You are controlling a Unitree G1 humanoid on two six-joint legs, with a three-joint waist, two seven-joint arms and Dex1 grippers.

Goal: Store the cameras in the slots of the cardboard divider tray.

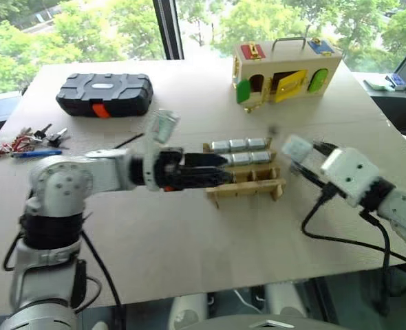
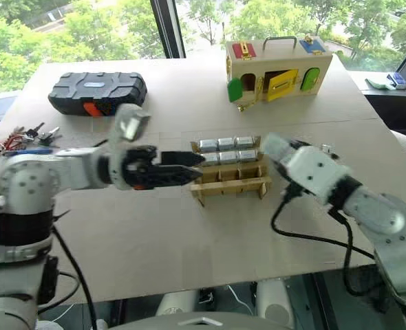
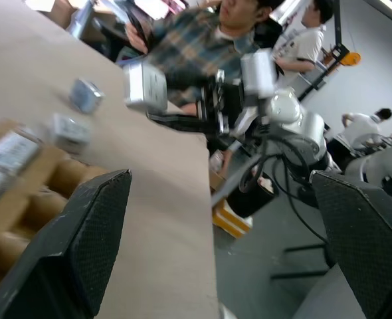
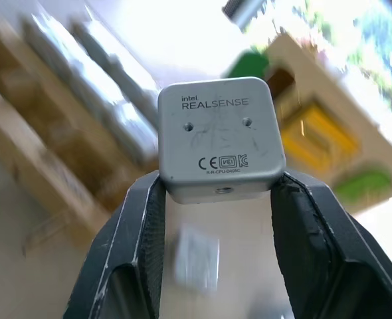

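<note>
Left eye view: the cardboard divider tray [image 1: 246, 172] sits mid-tabletop [image 1: 189, 234], its 2 far rows filled with 6 cameras [image 1: 239, 145] and its near row apparently empty. The left gripper [image 1: 213, 170] reaches level toward the tray's left end, while the right gripper [image 1: 301, 158] hovers just beside the tray's right end carrying a held camera [image 1: 296, 147]. A black ribbed case [image 1: 105, 94], keys with a blue pen [image 1: 29, 143] and a wooden box with coloured doors [image 1: 285, 69] lie well apart from the tray. Left wrist view: the left jaws stand wide open with nothing between them; 2 loose cameras [image 3: 84, 95] appear to rest on the tabletop beyond the tray, and people [image 3: 209, 40] stand behind. Right wrist view: the right jaws are closed on the lower side edges of the held camera, its labelled face toward the lens. The block looks rigid, light and smooth-skinned, so it could slip in a shallow pinch; a hold across 2 flat opposite sides, leaving the lower end free, likely suits dropping it into a slot.
</note>
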